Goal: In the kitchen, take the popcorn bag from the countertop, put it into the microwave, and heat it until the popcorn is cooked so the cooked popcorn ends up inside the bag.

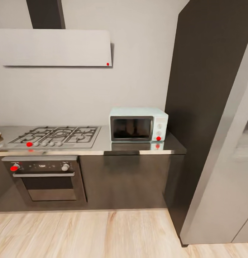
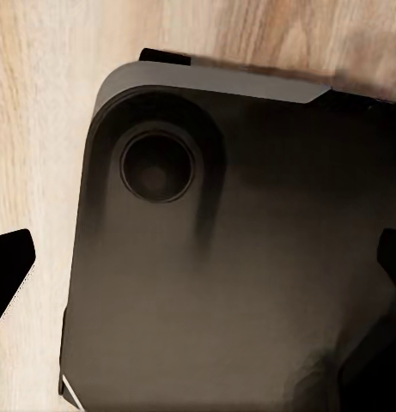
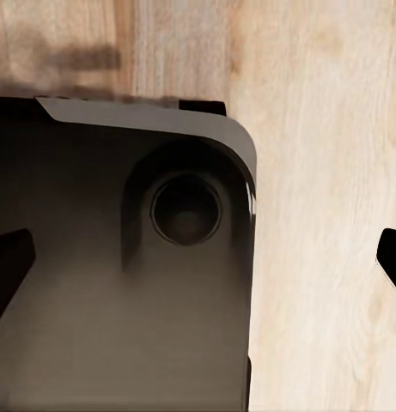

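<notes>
I can't pick out the popcorn bag; a brownish object at the far left end of the desk [image 1: 145, 148] may be it, but too little shows to tell. A paper sack like that should be light and crushable, so I judge a gentle pinch at its rolled rim is best. The microwave [image 1: 138, 124] sits door closed at the desk's right end, beside the gas hob [image 1: 56, 137] above the built-in oven [image 1: 47, 179]. My left claw [image 2: 198, 266] and right claw [image 3: 202, 262] hang spread and empty over my dark base [image 2: 232, 283] and the wooden floor [image 3: 326, 129].
</notes>
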You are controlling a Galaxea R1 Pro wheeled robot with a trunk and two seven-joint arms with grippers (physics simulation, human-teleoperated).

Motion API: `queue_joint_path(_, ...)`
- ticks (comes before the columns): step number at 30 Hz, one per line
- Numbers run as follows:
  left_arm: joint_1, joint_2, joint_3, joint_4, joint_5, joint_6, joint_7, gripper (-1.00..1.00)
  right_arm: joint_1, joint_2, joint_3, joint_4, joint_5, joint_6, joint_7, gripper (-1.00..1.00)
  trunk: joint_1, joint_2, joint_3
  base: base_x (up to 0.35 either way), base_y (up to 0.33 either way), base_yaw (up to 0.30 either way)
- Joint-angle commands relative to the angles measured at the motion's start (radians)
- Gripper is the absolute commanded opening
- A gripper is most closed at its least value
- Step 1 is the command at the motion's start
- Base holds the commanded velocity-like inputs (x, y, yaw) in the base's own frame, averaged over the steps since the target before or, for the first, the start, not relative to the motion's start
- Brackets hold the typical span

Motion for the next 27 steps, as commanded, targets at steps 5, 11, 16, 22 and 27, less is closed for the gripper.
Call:
queue_joint_path(5, 0.000, 0.000, 0.001, -0.001, 0.006, 0.000, 0.001, 1.00, 0.000, 0.000, 0.001, 0.000, 0.003, -0.004, -0.003, 1.00, 0.001, 0.000, -0.001, 0.323, 0.000, 0.000)
queue_joint_path(11, 0.000, 0.000, 0.001, -0.001, 0.006, 0.000, 0.001, 1.00, 0.000, 0.000, 0.001, 0.000, 0.005, -0.007, -0.002, 1.00, 0.001, 0.000, -0.001, 0.322, 0.000, 0.000)
queue_joint_path(16, 0.000, 0.000, 0.001, -0.001, 0.006, 0.000, 0.001, 1.00, 0.000, 0.000, 0.001, 0.000, 0.005, -0.007, -0.002, 1.00, 0.001, 0.000, -0.001, 0.322, 0.000, 0.000)
queue_joint_path(22, 0.000, 0.000, 0.001, -0.001, 0.006, -0.002, 0.001, 1.00, 0.000, 0.000, 0.001, 0.000, 0.005, -0.007, -0.002, 1.00, 0.001, 0.000, -0.001, 0.322, 0.000, 0.000)
queue_joint_path(27, 0.000, 0.000, 0.001, -0.001, 0.005, -0.002, 0.001, 1.00, 0.000, 0.000, 0.001, 0.000, 0.005, -0.006, -0.003, 1.00, 0.001, 0.000, -0.001, 0.322, 0.000, 0.000)
